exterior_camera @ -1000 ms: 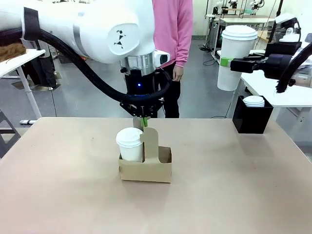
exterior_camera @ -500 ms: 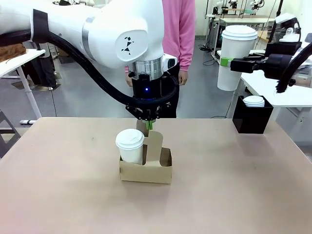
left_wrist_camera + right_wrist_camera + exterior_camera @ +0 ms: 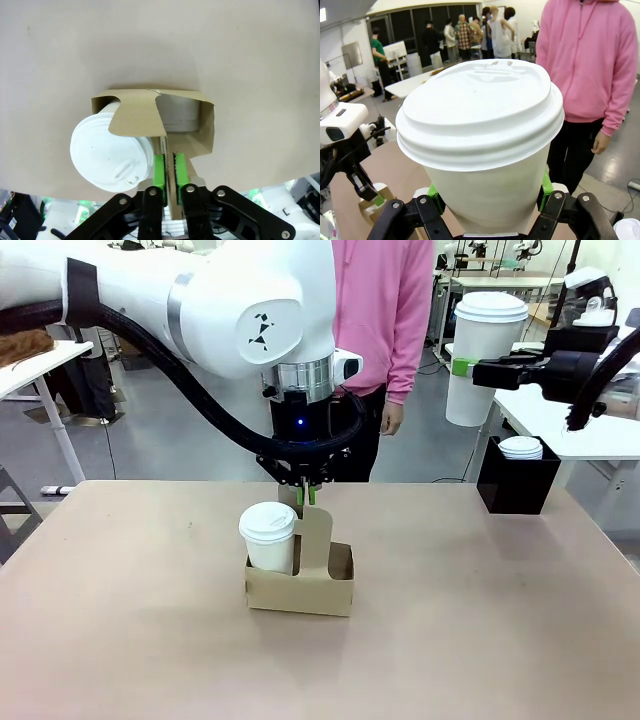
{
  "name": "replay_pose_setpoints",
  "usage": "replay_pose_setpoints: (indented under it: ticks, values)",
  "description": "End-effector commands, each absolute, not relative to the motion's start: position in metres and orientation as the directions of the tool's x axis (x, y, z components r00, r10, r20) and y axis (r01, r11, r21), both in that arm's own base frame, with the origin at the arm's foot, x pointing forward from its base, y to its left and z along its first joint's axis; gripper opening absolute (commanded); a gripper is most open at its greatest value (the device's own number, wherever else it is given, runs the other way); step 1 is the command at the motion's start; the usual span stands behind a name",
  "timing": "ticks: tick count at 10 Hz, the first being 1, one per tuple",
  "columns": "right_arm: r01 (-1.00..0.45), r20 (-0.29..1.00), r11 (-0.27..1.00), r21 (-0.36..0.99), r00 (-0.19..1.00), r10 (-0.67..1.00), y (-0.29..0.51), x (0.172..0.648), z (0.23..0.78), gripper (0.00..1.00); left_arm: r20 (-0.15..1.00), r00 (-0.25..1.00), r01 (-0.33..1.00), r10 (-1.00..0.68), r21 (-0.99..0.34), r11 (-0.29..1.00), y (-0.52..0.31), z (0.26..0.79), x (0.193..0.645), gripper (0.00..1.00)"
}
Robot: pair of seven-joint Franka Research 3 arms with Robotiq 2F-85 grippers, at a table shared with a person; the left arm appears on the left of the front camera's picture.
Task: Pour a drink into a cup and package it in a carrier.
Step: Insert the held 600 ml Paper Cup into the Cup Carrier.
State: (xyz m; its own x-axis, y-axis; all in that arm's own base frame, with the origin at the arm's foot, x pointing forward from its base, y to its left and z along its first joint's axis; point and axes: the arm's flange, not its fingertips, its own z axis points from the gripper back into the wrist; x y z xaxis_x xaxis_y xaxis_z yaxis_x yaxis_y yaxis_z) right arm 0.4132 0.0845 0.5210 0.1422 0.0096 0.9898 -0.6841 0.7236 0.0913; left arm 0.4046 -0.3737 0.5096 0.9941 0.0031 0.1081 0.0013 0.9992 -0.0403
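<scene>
Since half a second ago our left pincer (image 3: 305,495) has eased its jaws apart. It is now released, one jaw on either side of the upright handle panel (image 3: 313,532) of the carrier (image 3: 300,585), and the person (image 3: 385,310) has stepped to the right. We see the carrier in the middle of the table (image 3: 480,620), with the cup (image 3: 268,537) lidded in its left slot. Our right pincer (image 3: 490,192), raised at the far right, is clenched on a second cup (image 3: 485,150).

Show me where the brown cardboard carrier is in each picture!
Front view: carrier mid-table.
Left wrist view: carrier centred, above the green pads.
Right wrist view: carrier tiny, bottom-left corner.
Shared landmark: left gripper at its handle.
</scene>
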Motion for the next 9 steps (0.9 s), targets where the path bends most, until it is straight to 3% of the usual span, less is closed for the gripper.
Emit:
replay_pose_setpoints:
  ticks: [1,2,3,4,5,6,9]
  values:
    - [-0.688,0.99,0.719,0.099,0.141,-0.002,0.085,0.414,0.523,0.8,0.074,0.996,0.047,-0.042,-0.073,0.996,-0.357,0.524,0.4,1.0]
    - [-0.684,0.99,0.724,0.091,0.142,0.01,0.085,0.413,0.521,0.8,0.057,0.995,0.084,-0.079,-0.093,0.992,-0.349,0.535,0.396,1.0]
    - [-0.773,0.983,0.629,0.082,0.165,0.075,0.092,0.432,0.515,0.8,0.056,0.991,0.125,-0.12,-0.101,0.987,-0.337,0.552,0.389,1.0]
    - [-0.839,0.977,0.541,0.063,0.162,0.138,0.101,0.445,0.508,0.8,0.055,0.983,0.181,-0.176,-0.111,0.977,-0.319,0.569,0.385,0.81]
    - [-0.904,0.973,0.422,0.069,0.155,0.173,0.111,0.454,0.499,0.8,0.063,0.967,0.252,-0.246,-0.111,0.961,-0.292,0.588,0.384,0.94]
    - [-0.934,0.971,0.344,0.097,0.165,0.175,0.123,0.456,0.49,0.8,0.038,0.952,0.306,-0.303,-0.152,0.94,-0.258,0.602,0.389,1.0]
    - [-0.98,0.977,0.181,0.083,0.116,0.179,0.168,0.458,0.439,0.8,0.089,0.841,0.539,-0.534,-0.232,0.81,-0.153,0.612,0.404,1.0]
